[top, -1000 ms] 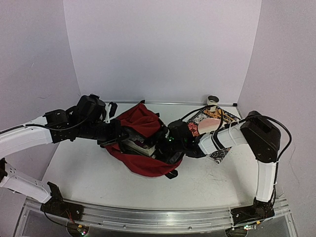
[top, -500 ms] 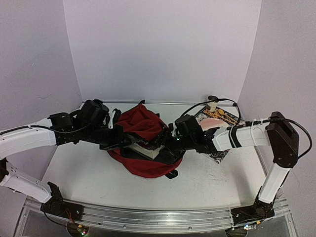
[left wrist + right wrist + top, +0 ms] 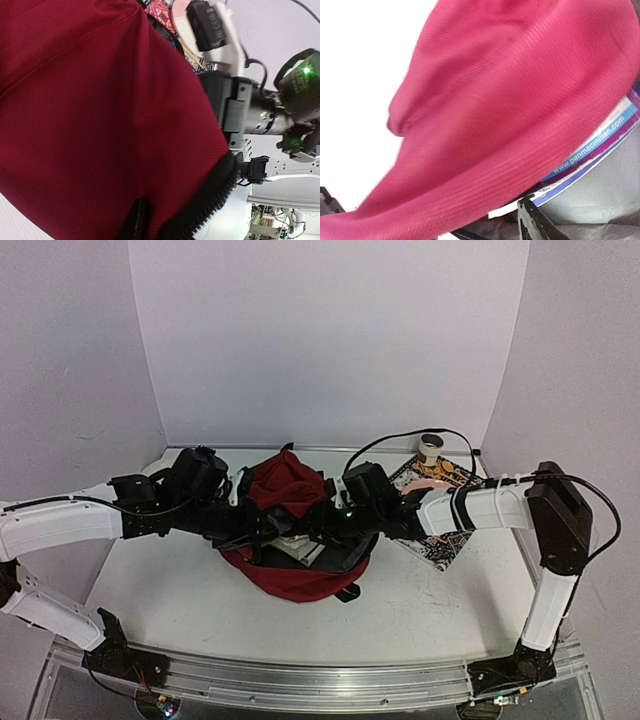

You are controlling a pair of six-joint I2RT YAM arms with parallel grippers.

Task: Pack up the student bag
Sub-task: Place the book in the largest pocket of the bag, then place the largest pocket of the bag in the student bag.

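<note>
The student bag (image 3: pixel 295 575) is a dark red backpack lying in the middle of the table, its flap lifted and books (image 3: pixel 292 538) showing in the opening. My left gripper (image 3: pixel 258 528) is at the bag's left rim. In the left wrist view red fabric (image 3: pixel 100 110) fills the frame, one dark fingertip (image 3: pixel 135 220) is pinched into a fold, and the black zipper (image 3: pixel 215 200) runs beside it. My right gripper (image 3: pixel 312 530) reaches into the opening from the right. In the right wrist view one finger (image 3: pixel 535 222) sits under the red flap (image 3: pixel 495 125) next to a book edge (image 3: pixel 600 140) and grey lining (image 3: pixel 605 195); the other finger is hidden.
A patterned book (image 3: pixel 445 540) lies on the table to the right of the bag under my right forearm, with a pink item (image 3: pixel 425 485) on it. A small white cup (image 3: pixel 431 445) stands at the back right. White walls close in the table on three sides.
My right arm has stretched out and its wrist has moved left, deeper into the bag's opening. My left gripper has shifted slightly right and the red flap stands higher.
</note>
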